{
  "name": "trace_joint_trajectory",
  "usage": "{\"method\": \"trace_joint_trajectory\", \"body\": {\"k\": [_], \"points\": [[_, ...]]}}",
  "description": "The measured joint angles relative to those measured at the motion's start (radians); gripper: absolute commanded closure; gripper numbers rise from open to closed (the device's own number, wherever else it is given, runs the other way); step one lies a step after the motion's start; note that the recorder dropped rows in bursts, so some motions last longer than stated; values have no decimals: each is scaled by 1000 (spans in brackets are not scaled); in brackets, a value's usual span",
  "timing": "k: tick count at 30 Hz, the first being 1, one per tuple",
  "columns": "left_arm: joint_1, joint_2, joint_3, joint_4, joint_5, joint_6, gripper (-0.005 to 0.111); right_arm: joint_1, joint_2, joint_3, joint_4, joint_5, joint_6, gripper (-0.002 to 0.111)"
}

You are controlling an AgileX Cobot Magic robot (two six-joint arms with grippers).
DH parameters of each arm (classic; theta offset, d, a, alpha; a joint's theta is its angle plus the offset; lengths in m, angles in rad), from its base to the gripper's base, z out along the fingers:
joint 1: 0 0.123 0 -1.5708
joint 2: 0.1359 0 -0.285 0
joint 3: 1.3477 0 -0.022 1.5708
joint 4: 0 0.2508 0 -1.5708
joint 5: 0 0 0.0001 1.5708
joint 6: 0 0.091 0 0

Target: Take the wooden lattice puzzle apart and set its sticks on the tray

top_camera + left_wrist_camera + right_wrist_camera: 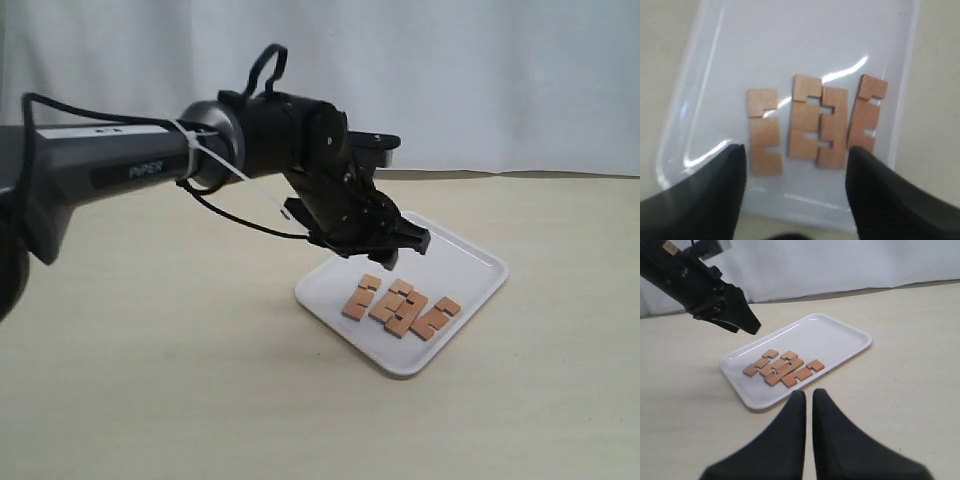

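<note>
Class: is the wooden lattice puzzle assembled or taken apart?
Taken apart: four separate sticks lie flat on the tray, none crossed over another.

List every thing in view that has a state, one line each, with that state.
Four flat light-brown notched wooden sticks, taken apart, lying flat side by side, middle two touching.
White rectangular plastic tray, flat on the beige table, holding all four sticks.
Left tool, open, empty, above the sticks.
Right tool, shut, empty, off to the tray's side.
</note>
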Motion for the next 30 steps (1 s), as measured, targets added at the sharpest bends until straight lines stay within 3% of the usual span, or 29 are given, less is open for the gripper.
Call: {"method": "trace_joint_trajectory", "body": {"k": [5, 9, 15, 18, 26, 30], "points": [[2, -70, 0, 218, 248, -22, 105, 0, 0, 0, 0, 0, 0, 104], [2, -83, 2, 337, 397, -40, 107, 0, 0, 0, 0, 0, 0, 104], [22, -172, 137, 395, 418, -40, 107, 0, 0, 0, 0, 0, 0, 104], [64, -243, 228, 395, 418, -28, 107, 0, 0, 0, 0, 0, 0, 104], [287, -455, 540, 377, 398, 11, 107, 0, 0, 0, 0, 0, 0, 104], [563, -678, 737, 274, 276, 112, 107, 0, 0, 0, 0, 0, 0, 104]]}}
